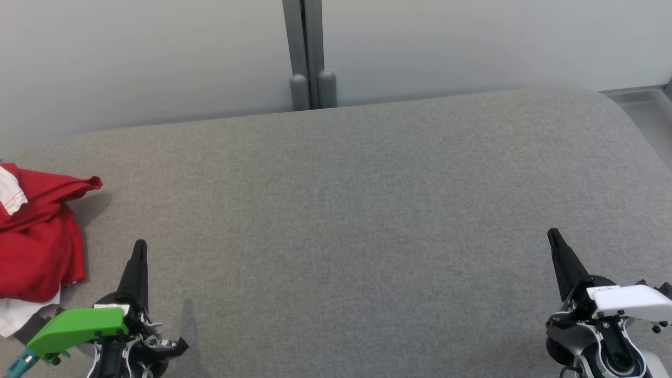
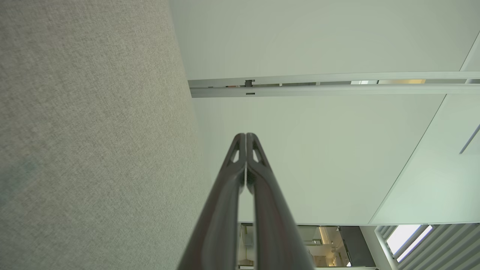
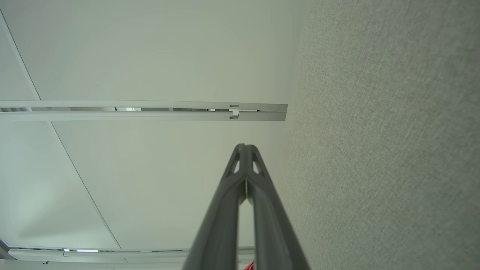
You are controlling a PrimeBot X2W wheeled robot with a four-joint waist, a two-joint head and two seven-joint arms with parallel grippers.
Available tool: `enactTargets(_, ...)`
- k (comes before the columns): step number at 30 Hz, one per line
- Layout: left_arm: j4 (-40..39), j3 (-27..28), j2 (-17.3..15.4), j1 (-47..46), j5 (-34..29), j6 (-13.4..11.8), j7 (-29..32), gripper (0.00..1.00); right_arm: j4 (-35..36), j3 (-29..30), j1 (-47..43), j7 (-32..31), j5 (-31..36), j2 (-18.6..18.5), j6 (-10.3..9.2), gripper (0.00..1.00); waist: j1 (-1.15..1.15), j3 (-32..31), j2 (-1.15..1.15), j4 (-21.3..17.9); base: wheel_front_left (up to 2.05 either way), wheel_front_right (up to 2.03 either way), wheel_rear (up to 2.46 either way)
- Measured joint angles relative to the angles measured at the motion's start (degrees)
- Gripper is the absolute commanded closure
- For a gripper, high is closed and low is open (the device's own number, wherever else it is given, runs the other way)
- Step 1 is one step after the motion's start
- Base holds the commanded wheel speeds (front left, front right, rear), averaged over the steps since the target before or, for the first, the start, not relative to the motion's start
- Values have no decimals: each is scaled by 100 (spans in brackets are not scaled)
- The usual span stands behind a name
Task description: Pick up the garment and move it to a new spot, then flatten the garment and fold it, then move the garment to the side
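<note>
A crumpled red garment point(image 1: 37, 236) with white trim lies at the far left edge of the grey padded surface point(image 1: 346, 210) in the head view. My left gripper point(image 1: 139, 247) hovers at the lower left, just right of the garment and apart from it, fingertips together. In the left wrist view that same left gripper point(image 2: 246, 135) is shut with nothing between its fingers. My right gripper point(image 1: 552, 234) sits at the lower right, far from the garment, and the right wrist view confirms the right gripper point(image 3: 244, 147) is shut and empty. A sliver of red point(image 3: 249, 265) peeks behind its fingers.
A pale wall with a grey vertical post point(image 1: 310, 52) stands behind the surface. The surface's rounded right end point(image 1: 630, 126) falls off toward a grey floor strip. A white cloth patch point(image 1: 18, 315) lies under the garment at the left edge.
</note>
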State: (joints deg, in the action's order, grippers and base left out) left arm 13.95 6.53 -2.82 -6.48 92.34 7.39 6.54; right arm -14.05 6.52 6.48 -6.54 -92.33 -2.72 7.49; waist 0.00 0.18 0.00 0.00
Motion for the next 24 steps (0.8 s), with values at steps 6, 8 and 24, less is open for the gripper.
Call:
enactTargets(6,-1,0,0,0,0,0,0,100,0,0,0,0,0,0,0,100,0,0,0,0,0,0,0)
enactTargets(8,-1,0,0,0,0,0,0,100,0,0,0,0,0,0,0,100,0,0,0,0,0,0,0)
enactTargets(24,199,-12,42,77,-1,-5,-5,0,-183,-12,-91,0,2,59,-2,0,0,1,0,-1,0,0,0)
